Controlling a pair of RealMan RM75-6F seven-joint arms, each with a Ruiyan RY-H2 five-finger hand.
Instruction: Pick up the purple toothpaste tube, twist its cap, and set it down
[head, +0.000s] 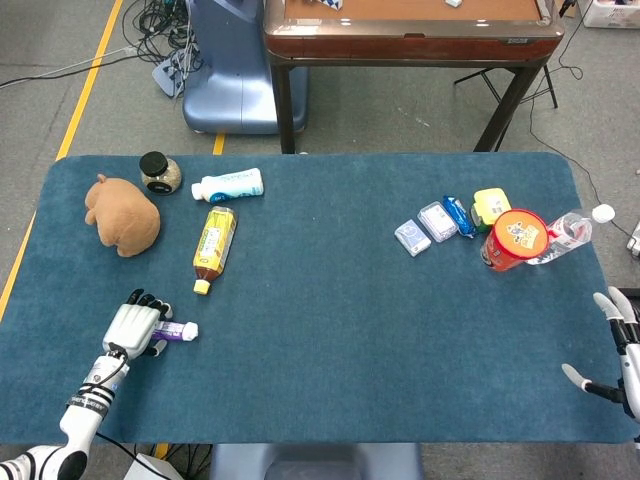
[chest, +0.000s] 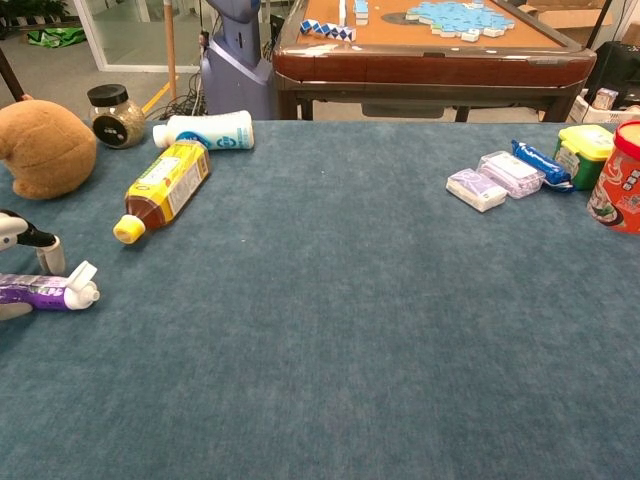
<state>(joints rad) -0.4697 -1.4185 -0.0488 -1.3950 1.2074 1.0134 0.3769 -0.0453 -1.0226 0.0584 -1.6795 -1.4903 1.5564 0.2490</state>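
The purple toothpaste tube lies on the blue table near the front left, its white flip cap pointing right. My left hand covers the tube's rear part with fingers curled down around it. In the chest view the tube rests on the cloth at the left edge, with its cap to the right. There one finger of my left hand comes down behind the tube and another lies in front of it. My right hand hangs open at the table's front right edge, holding nothing.
A brown plush toy, a small jar, a white bottle and a yellow tea bottle lie behind the left hand. At the right are small packets, a green-yellow tub, a red cup and a clear bottle.
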